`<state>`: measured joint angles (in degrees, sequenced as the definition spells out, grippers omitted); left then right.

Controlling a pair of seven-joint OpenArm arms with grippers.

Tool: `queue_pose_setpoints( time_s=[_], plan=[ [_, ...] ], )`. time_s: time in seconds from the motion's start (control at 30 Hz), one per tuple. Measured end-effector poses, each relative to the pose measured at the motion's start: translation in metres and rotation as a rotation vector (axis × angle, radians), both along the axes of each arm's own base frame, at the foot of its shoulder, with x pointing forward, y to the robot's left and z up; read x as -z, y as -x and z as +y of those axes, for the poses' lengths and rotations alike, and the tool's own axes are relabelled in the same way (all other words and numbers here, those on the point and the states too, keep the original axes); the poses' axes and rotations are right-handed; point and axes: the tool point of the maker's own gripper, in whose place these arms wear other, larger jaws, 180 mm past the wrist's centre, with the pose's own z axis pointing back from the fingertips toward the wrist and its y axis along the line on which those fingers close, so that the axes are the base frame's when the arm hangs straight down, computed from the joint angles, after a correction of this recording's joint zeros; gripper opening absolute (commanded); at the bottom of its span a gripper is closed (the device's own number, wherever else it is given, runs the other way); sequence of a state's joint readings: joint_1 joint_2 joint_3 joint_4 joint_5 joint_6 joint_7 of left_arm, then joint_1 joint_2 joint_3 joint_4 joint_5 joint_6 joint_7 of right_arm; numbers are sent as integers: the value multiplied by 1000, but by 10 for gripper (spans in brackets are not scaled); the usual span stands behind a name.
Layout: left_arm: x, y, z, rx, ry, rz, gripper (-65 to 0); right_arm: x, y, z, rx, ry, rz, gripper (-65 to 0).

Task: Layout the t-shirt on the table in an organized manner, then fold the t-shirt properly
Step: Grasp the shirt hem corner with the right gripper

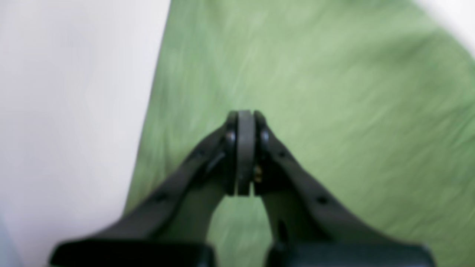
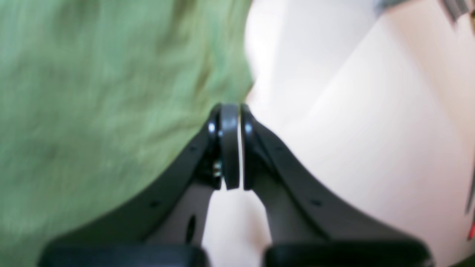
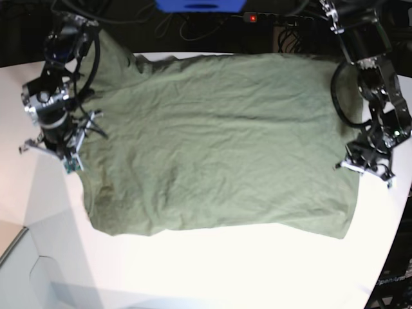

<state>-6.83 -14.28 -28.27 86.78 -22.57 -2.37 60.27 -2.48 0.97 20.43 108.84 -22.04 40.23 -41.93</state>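
Note:
The olive-green t-shirt (image 3: 219, 141) lies spread flat and wrinkled across the white table (image 3: 225, 270). Its sleeves are at the far left and its hem runs along the right. My left gripper (image 3: 357, 166) is at the shirt's right edge. In the left wrist view it (image 1: 243, 115) is shut above the green fabric (image 1: 334, 92), with nothing visible between the pads. My right gripper (image 3: 71, 164) is at the shirt's left edge. In the right wrist view it (image 2: 231, 109) is shut over the border of the shirt (image 2: 92, 92) and the bare table (image 2: 352, 129). Both wrist views are blurred.
A power strip with a red light (image 3: 252, 17), cables and a blue object (image 3: 199, 5) lie beyond the table's far edge. The table's curved edge (image 3: 386, 270) runs down the right. A grey panel (image 3: 13, 257) sits at the lower left.

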Motion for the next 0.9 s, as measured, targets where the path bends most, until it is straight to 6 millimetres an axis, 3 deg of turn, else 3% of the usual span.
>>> queue_pose_setpoints(
  time_s=[0.1, 0.17, 0.4, 0.47, 0.57, 0.7, 0.8, 0.9],
  plan=[
    [-8, -8, -2, 0, 6, -21, -646, -25, -34, -3, -1, -3, -81, -648],
    [-1, -5, -7, 6, 17, -3, -646, -25, -64, -3, 1, -42, -84, -584],
    [9, 2, -7, 0, 30, 28, -646, 22, -146, -1, -81, -114, 136, -292],
    [11, 3, -8, -6, 33, 29, -646, 27, -171, 15, -150, -139, 165, -244],
    [15, 8, -13, 0, 46, 47, -646, 21, -203, 49, -256, -231, 114, -232],
    [19, 14, -16, 13, 65, 101, -646, 15, -221, 68, -307, -355, 41, -232],
    [19, 14, -16, 8, 73, 104, -646, 28, -226, 51, -209, -370, 1, -232],
    [16, 19, -2, -43, 89, 89, -646, 38, -226, 29, -110, -344, -50, -234]
  ],
)
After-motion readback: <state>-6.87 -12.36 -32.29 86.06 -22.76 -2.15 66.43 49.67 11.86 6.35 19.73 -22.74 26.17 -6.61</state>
